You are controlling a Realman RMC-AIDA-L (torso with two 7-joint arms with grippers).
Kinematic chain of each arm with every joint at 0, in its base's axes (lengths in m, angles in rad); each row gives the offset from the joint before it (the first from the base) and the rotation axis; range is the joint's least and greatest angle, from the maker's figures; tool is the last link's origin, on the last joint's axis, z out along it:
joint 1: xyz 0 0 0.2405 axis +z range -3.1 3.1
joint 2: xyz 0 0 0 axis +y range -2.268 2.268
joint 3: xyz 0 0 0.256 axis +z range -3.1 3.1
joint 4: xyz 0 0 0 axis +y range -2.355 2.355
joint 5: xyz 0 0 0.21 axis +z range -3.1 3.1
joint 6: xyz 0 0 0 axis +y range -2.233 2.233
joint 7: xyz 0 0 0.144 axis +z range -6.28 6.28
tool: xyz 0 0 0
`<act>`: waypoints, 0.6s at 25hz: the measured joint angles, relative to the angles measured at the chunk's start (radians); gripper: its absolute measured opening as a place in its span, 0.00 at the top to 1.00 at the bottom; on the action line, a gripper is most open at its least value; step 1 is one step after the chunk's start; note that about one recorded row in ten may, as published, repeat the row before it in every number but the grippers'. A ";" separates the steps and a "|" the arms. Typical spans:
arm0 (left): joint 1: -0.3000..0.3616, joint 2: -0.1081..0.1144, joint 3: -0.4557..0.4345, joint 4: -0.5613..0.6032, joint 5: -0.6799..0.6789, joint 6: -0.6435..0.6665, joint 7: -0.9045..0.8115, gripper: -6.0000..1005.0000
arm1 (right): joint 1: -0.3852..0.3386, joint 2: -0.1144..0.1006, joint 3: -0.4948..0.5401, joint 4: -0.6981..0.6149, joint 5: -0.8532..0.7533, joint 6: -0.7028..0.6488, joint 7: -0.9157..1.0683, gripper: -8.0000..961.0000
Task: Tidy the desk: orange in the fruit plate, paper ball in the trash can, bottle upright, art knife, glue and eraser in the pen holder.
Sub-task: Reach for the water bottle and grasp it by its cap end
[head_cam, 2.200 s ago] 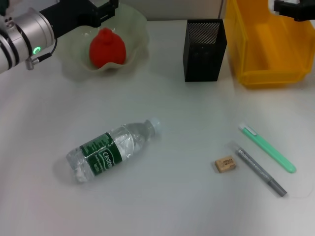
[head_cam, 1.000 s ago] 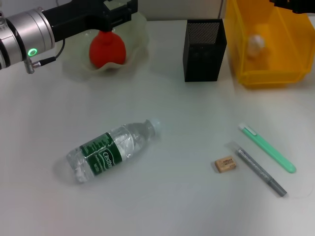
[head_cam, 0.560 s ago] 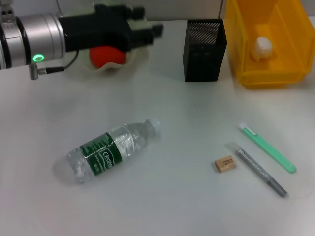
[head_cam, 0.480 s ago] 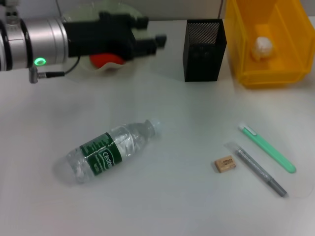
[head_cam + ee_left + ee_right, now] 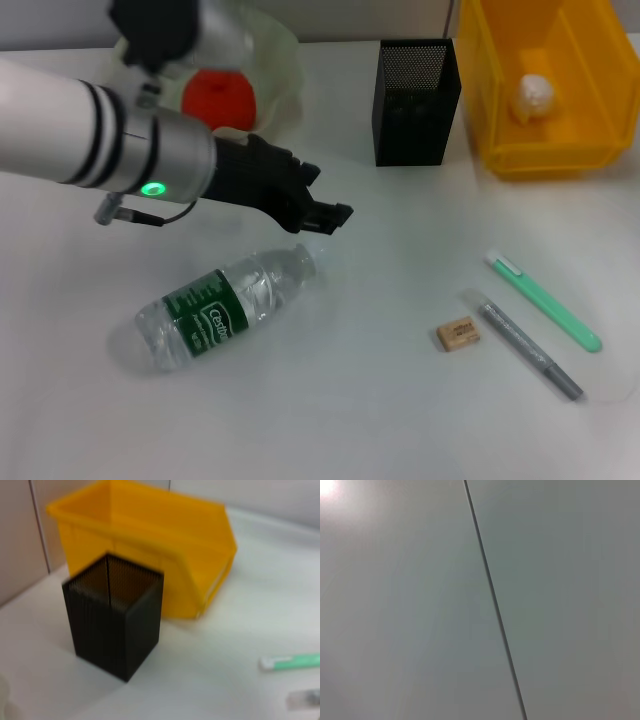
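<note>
You see the left tool [image 5: 322, 215] above the counter [image 5: 360, 400], just beside the cap end of the bottle [image 5: 225, 305], which lies on its side. Its fingers are partly open. Behind the arm, the orange [image 5: 218, 100] sits in the fruit plate [image 5: 270, 60]. The pen holder [image 5: 416, 100] stands upright beside the trash can [image 5: 540, 90], and the paper ball [image 5: 534, 93] lies inside that can. Near your right edge, the eraser [image 5: 458, 333] lies just beside a grey pen-shaped item [image 5: 530, 350], with a green pen-shaped item [image 5: 543, 300] next to it.
</note>
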 joint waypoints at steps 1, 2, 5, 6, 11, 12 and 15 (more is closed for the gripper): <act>-0.008 0.000 0.015 -0.008 0.017 -0.005 -0.015 0.37 | -0.001 0.000 0.000 0.000 0.000 -0.001 0.000 0.19; -0.025 0.000 0.036 -0.026 0.046 -0.010 -0.036 0.37 | -0.002 0.000 0.000 0.001 0.000 -0.001 0.000 0.19; -0.049 -0.001 0.053 -0.055 0.062 -0.010 -0.048 0.37 | -0.003 0.000 0.000 0.002 0.000 -0.002 0.000 0.19; -0.060 -0.001 0.058 -0.073 0.069 -0.009 -0.052 0.37 | -0.004 0.001 0.000 0.003 0.000 -0.002 0.001 0.19; -0.114 -0.001 0.073 -0.147 0.111 0.005 -0.072 0.37 | -0.009 0.002 0.000 0.013 -0.004 -0.003 0.001 0.19; -0.123 -0.002 0.080 -0.154 0.115 0.006 -0.072 0.37 | -0.011 0.002 0.000 0.018 -0.004 -0.003 0.000 0.19; -0.127 -0.003 0.080 -0.154 0.117 0.009 -0.071 0.37 | -0.015 0.002 0.000 0.019 -0.004 -0.003 0.000 0.19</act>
